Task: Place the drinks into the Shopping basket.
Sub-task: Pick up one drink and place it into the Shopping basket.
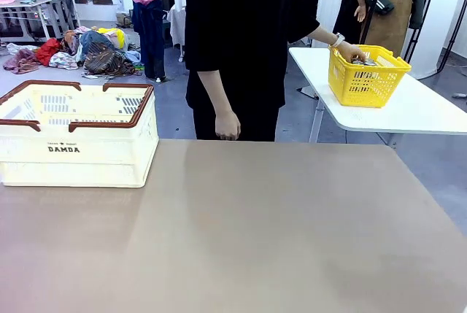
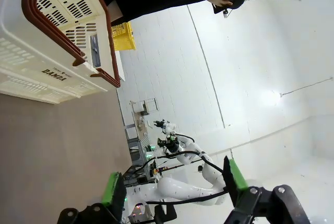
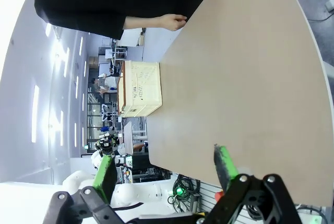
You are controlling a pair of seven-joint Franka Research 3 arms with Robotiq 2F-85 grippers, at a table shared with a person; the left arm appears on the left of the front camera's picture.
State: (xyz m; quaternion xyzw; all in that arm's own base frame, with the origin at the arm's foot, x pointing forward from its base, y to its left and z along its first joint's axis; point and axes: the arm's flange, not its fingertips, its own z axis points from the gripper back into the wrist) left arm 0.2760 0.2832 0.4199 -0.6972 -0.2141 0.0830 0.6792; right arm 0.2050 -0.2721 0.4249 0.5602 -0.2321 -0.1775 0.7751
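Observation:
The cream-white Shopping basket (image 1: 73,138), with a brown rim and "DAMDA" on its side, stands at the far left of the brown table, and what I see of its inside is bare. It also appears in the left wrist view (image 2: 47,51) and the right wrist view (image 3: 141,96). The drinks are in the yellow basket on the white side table. My left gripper (image 2: 175,185) is open with nothing between its green pads. My right gripper (image 3: 166,172) is likewise open and holds nothing, off the table's near edge.
A person in black stands at the table's far edge, one hand (image 1: 228,125) hanging down, the other hand (image 1: 350,52) reaching into a yellow basket (image 1: 365,79) on a white side table (image 1: 423,109) at the back right. The brown tabletop (image 1: 255,225) lies bare.

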